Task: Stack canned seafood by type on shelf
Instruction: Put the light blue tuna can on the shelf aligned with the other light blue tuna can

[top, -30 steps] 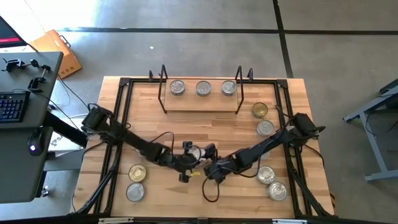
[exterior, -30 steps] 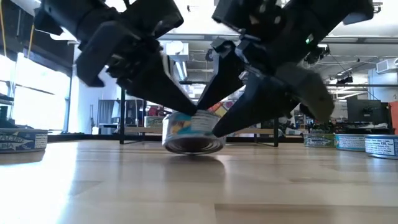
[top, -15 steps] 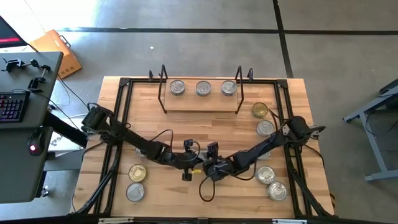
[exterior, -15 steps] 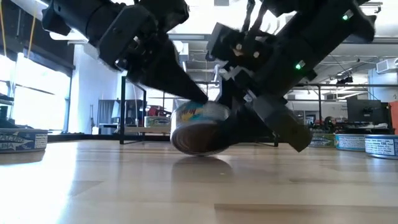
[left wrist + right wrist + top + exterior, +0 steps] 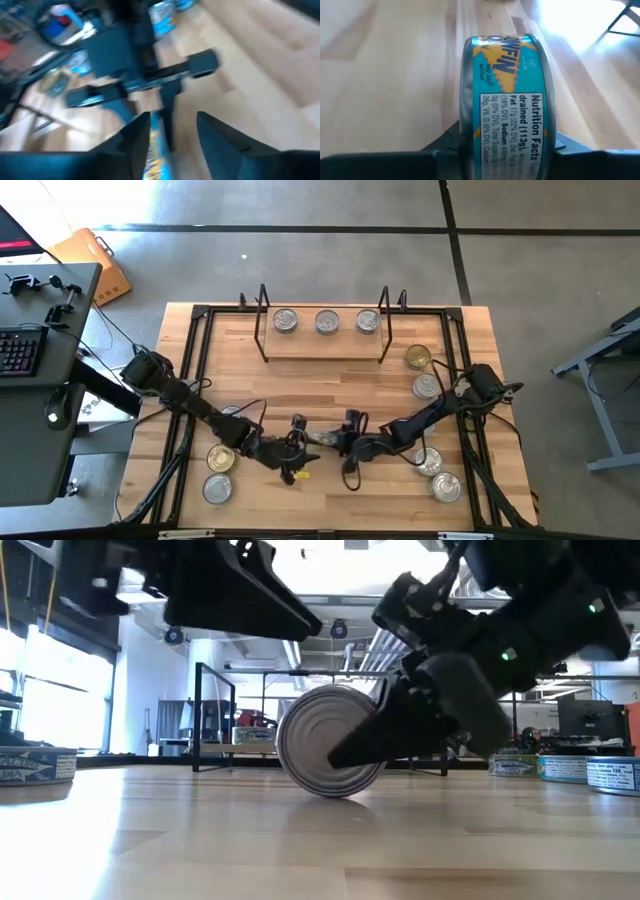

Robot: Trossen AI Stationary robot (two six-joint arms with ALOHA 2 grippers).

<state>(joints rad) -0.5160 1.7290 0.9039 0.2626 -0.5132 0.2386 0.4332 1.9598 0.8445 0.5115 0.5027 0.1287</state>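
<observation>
One tin of canned seafood [image 5: 320, 740] with a teal and orange label [image 5: 505, 100] stands on its edge at the table's middle [image 5: 320, 438], silver face toward the near edge. My right gripper [image 5: 338, 442] is shut on it. My left gripper [image 5: 296, 452] hovers open, up and to the left of the tin [image 5: 270, 610], touching nothing. The shelf [image 5: 325, 348] at the far side carries three silver-topped tins [image 5: 327, 322], each resting on its flat base. My right gripper pinches the tin across its two flat ends [image 5: 466, 135], one finger [image 5: 440, 147] on each face. The fingers come from the table's right, slanting down. The tin sits on edge, label band facing up, its lower rim [image 5: 330, 792] at the tabletop.
Loose tins lie at the right, a gold-topped one [image 5: 418, 358], a silver one [image 5: 426, 386] and two nearer [image 5: 446, 486], and at the left, gold-topped [image 5: 221, 458] and silver [image 5: 217, 488]. A black frame [image 5: 200, 315] rims the table.
The tin was tilted between both grippers, then tipped up onto its edge. My left gripper has let go, opened, and risen back toward the table's left. My right gripper has rolled, sunk a little and closed on the tin's flat faces.
</observation>
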